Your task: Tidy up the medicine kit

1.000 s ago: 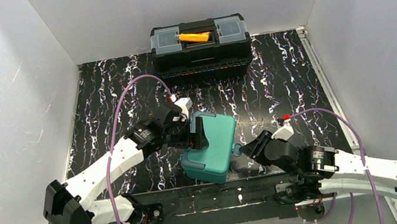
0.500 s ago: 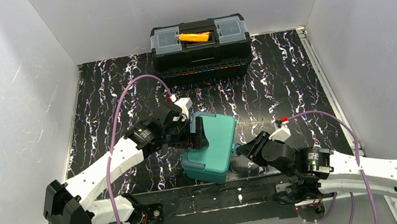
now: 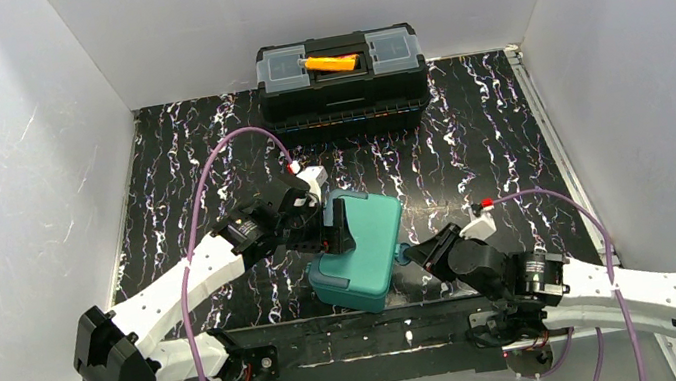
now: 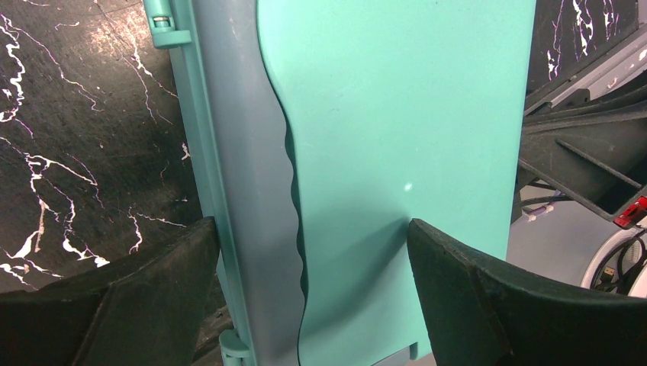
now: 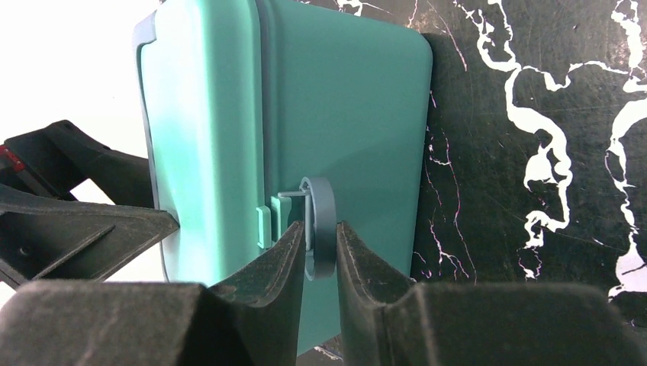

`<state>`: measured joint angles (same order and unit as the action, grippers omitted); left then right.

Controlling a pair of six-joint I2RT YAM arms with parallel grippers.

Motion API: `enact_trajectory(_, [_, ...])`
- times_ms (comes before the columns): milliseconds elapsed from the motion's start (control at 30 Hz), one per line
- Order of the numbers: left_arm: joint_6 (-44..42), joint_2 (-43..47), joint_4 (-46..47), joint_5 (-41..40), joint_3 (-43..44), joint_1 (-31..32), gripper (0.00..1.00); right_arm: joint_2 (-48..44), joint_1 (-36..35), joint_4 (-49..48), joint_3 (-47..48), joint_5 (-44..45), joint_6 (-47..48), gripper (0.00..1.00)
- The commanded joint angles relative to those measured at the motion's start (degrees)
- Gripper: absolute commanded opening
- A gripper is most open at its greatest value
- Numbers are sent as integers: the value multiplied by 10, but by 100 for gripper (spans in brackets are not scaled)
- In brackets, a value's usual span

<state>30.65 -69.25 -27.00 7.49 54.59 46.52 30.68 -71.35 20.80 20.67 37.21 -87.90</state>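
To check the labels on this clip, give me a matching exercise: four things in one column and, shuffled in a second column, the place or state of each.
1. left gripper
2. right gripper
3. toolbox
4. medicine kit

A. at the far edge of the table
B. teal, lid closed, between the two grippers
C. fingers either side of the latch
D. jaws wide, over the kit's hinged side

Pairs: 1-D, 2-C, 3-A, 4-B
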Motion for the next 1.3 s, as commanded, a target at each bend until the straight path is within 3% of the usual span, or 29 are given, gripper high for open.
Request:
enact_trajectory(0, [-27,-28,-72,-21,-38,9,87,-7,-1,-16,5,26,-2,28])
enact_trajectory(167, [-27,-28,-72,-20,-37,9,87,-7,0,-17,10,26,6,22])
enact_trajectory(333, [-28,-30,-72,-19,-36,9,87,-3,0,6,33,27,22,2])
enact_trajectory(933, [10,-19,-75,-12,-48,32,85,94,4,172,222,36,155,1])
enact_trajectory(1267, [31,-7,-76,-15,-63,45,84,123,65,153,257,-41,240,1])
